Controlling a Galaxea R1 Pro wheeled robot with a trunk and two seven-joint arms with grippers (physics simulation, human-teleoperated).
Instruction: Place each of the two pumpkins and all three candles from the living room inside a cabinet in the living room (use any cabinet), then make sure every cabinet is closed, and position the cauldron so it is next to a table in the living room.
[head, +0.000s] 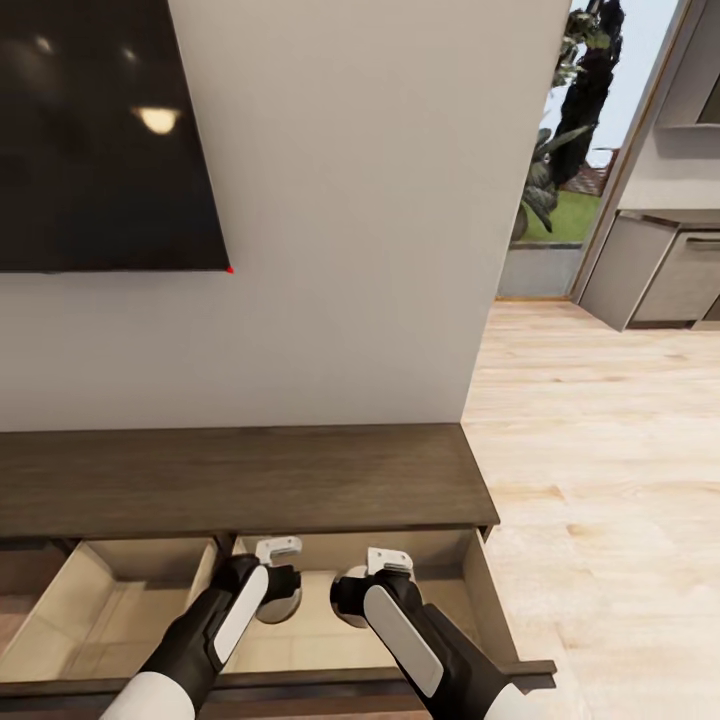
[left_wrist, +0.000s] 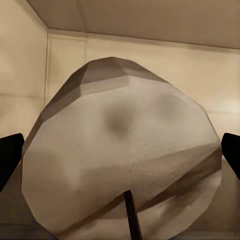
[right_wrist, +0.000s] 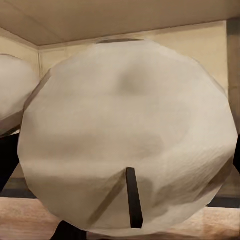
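Reaching down into the open cabinet (head: 300, 480) drawer, each end effector grips one candle.

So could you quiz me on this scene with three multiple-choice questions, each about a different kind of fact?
1. Where are both grippers?
A. over the open drawer
B. at the screen
C. by the doorway

2. How many candles are held?
A. none
B. one
C. two

3. What state is the cabinet in?
A. all shut
B. drawers pulled out
C. tipped over

Answers:
1 A: the left gripper and right gripper reach into the drawer.
2 C: one candle sits between the left fingers, another candle between the right.
3 B: the cabinet shows pale drawer insides.
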